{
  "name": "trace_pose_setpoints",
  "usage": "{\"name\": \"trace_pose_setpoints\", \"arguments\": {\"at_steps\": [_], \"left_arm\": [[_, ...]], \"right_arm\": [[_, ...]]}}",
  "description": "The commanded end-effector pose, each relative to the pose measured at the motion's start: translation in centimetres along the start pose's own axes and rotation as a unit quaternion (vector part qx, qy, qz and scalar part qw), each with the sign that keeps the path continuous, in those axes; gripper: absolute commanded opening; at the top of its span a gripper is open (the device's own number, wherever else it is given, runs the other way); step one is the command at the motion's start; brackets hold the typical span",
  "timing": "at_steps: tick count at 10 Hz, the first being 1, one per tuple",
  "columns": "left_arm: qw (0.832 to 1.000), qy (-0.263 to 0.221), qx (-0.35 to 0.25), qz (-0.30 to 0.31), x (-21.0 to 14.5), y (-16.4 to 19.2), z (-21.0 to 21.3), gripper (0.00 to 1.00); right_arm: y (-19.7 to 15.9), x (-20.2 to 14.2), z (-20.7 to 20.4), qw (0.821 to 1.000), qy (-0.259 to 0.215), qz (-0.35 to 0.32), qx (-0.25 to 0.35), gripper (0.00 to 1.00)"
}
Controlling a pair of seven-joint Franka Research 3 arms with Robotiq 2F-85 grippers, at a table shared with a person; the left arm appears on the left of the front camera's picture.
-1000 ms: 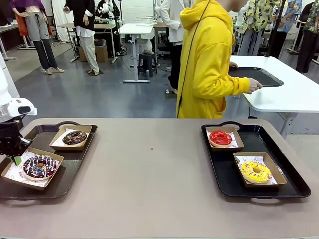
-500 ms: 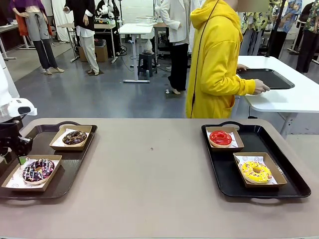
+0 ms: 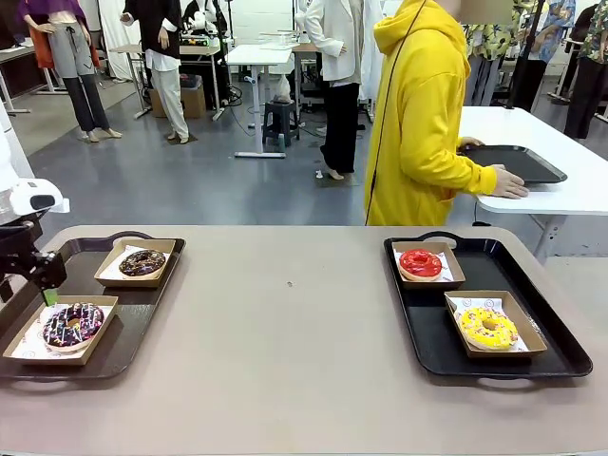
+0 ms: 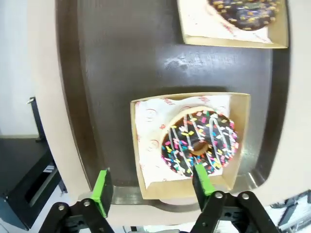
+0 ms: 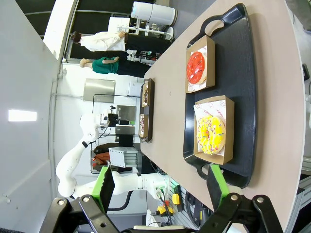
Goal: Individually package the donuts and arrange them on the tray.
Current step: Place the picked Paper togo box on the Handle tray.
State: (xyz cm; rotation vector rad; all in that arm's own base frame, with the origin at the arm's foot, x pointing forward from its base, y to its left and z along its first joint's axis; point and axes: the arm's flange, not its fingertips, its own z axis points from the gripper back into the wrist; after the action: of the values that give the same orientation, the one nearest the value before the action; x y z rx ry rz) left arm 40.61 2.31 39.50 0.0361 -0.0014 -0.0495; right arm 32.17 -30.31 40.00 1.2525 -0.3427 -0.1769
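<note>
From the front, two black trays sit on the tan table [image 3: 285, 361]. The left tray [image 3: 142, 313] carries a chocolate donut [image 3: 142, 262] in a far box and a dark sprinkled donut [image 3: 72, 324] in the near box [image 3: 19, 350]. The right tray [image 3: 560, 351] holds a red donut [image 3: 420, 263] in its far box and a yellow sprinkled donut [image 3: 488, 328] in its near one. The left gripper [image 3: 46, 285] hangs just above the left tray's outer edge, beside the sprinkled donut; from here I cannot tell how wide it stands. A person in a yellow hoodie [image 3: 423, 123] stands beyond the table, hand on another tray.

From the left wrist, the left gripper [image 4: 151, 187] is spread wide and holds nothing, green pads [image 4: 102, 187] on either side of the left wall of the dark sprinkled donut's box. The paper liner [image 4: 148, 131] has faint red printing, too small to read. The chocolate donut [image 4: 243, 9] peeks in at the top.

From the right wrist, the right gripper [image 5: 158, 187] is also wide apart and empty, well away from the right tray [image 5: 243, 73] with the red donut [image 5: 197, 68] and the yellow sprinkled donut [image 5: 211, 132].
</note>
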Motion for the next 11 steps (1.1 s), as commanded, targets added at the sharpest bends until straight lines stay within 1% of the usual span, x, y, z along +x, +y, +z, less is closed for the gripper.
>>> {"name": "trace_pose_setpoints", "arguments": {"at_steps": [1, 2, 4, 5, 6, 7, 8, 10, 11], "left_arm": [[0.995, -0.017, -0.095, -0.036, -0.2, 1.5, 3.4, 1.0], [0.984, -0.028, -0.172, -0.044, -0.3, 3.1, 5.6, 1.0], [0.95, -0.052, -0.303, -0.052, -0.2, 7.3, 8.5, 1.0], [0.932, -0.068, -0.352, -0.046, -0.5, 9.8, 9.3, 1.0], [0.914, -0.086, -0.395, -0.026, -1.0, 12.8, 9.7, 1.0], [0.897, -0.101, -0.43, -0.002, -1.2, 15.5, 9.5, 1.0], [0.883, -0.104, -0.457, 0.018, -1.1, 18.0, 8.9, 1.0], [0.859, -0.111, -0.496, 0.059, -1.5, 21.7, 6.4, 1.0], [0.849, -0.116, -0.511, 0.067, -2.2, 22.7, 4.9, 1.0]], "right_arm": [[0.1, -0.1, 0.0, 1.0, 0.0, 0.001, 0.005, 1.0], [0.1, -0.1, 0.0, 1.0, 0.0, 0.001, 0.005, 1.0], [0.1, -0.1, 0.0, 1.0, 0.0, 0.001, 0.005, 1.0], [0.1, -0.1, 0.0, 1.0, 0.0, 0.001, 0.005, 1.0], [0.1, -0.1, 0.0, 1.0, 0.0, 0.001, 0.005, 1.0], [0.1, -0.1, 0.0, 1.0, 0.0, 0.001, 0.005, 1.0], [0.1, -0.1, 0.0, 1.0, 0.0, 0.001, 0.005, 1.0], [0.1, -0.1, 0.0, 1.0, 0.0, 0.001, 0.005, 1.0], [0.1, -0.1, 0.0, 1.0, 0.0, 0.001, 0.005, 1.0]]}}
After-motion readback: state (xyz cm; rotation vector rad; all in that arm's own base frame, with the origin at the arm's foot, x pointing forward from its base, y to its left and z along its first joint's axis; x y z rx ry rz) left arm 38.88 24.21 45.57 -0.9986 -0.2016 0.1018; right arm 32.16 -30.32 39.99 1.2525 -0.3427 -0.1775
